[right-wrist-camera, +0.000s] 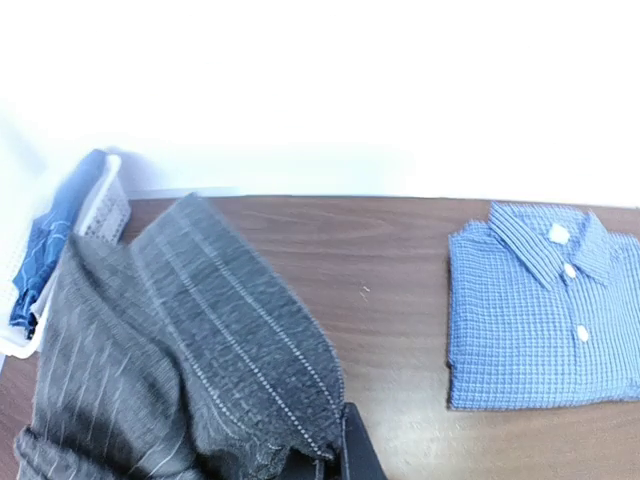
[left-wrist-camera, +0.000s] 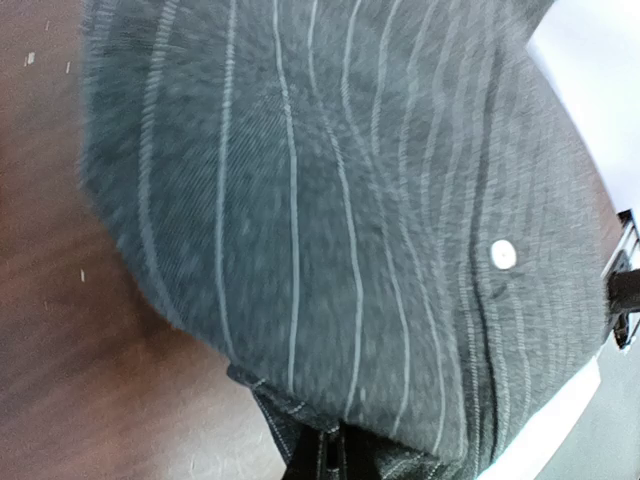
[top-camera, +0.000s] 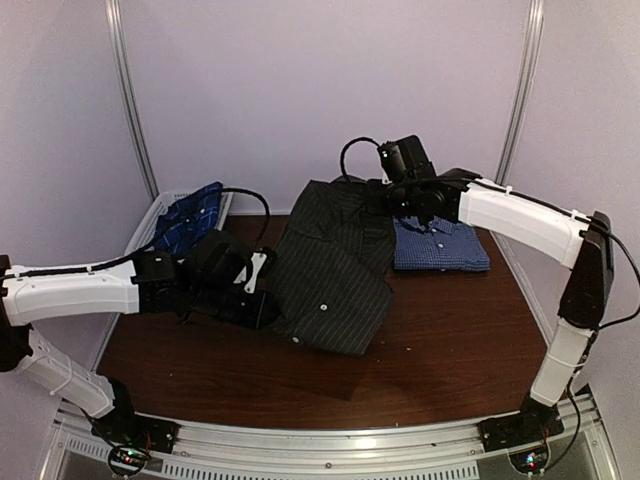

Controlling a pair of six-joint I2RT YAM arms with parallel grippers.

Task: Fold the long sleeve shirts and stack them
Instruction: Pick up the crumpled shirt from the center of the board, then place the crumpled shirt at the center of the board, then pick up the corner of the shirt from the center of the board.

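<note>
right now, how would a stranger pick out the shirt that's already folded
Start at the brown table and go to its far right. The blue check shirt lies there. Only it is folded into a neat rectangle; the pinstripe shirt beside it is rumpled, the plaid shirt sits in the basket.

A dark brown wood-grain table (top-camera: 450, 340) carries everything. Across its middle hangs a charcoal pinstriped shirt (top-camera: 335, 270), spread loosely, its near edge in the air above the wood. Toward the far right sits a blue-and-white check shirt (top-camera: 440, 245) — folded into a neat rectangle, collar up, with bare wood between it and the charcoal one. A white mesh basket (top-camera: 150, 220) stands at the far left corner.
</note>
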